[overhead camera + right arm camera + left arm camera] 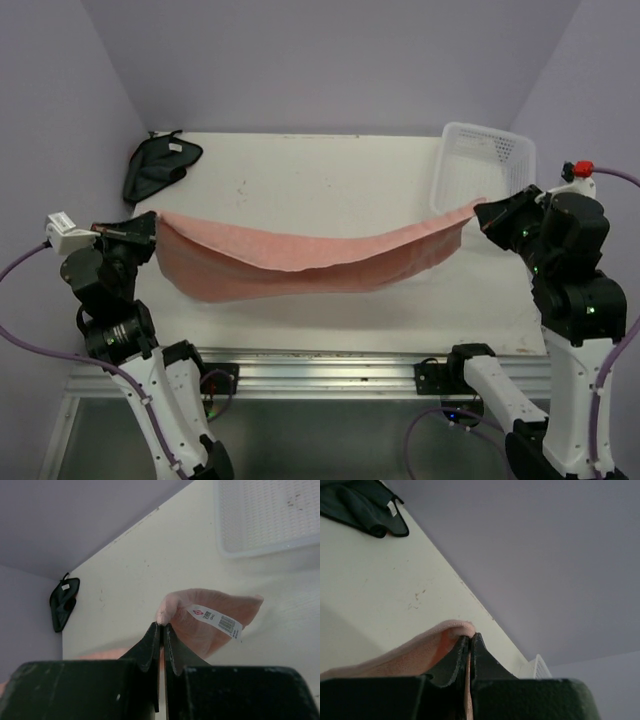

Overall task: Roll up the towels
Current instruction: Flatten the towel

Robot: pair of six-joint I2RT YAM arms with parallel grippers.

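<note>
- Overhead, a salmon-pink terry towel (300,262) is seen stretched from side to side above a white table (320,185), lifted by one end in each gripper.
- At the table's left edge, the left gripper (148,230) is shown with its jaws pressed fully together on the towel's left end, the pink cloth being pinched between the black fingers.
- The left arm is raised from its base at the near edge and bent at the elbow, with the wrist turned inward to the right.
- At the table's right edge, the right gripper (483,212) is likewise clamped shut on the towel's right corner.
- The right arm is held upright, and its wrist is pointed left, just in front of a white perforated basket (490,160) set at the far right corner.
- Between the grippers the towel is seen to sag in the middle; whether it touches the table cannot be told.
- A white label (217,620) with a barcode is shown on the towel corner beside the right fingers.
- A smaller blackish cloth (158,165) with a white tag is found crumpled at the far left corner, well apart from both grippers.
</note>
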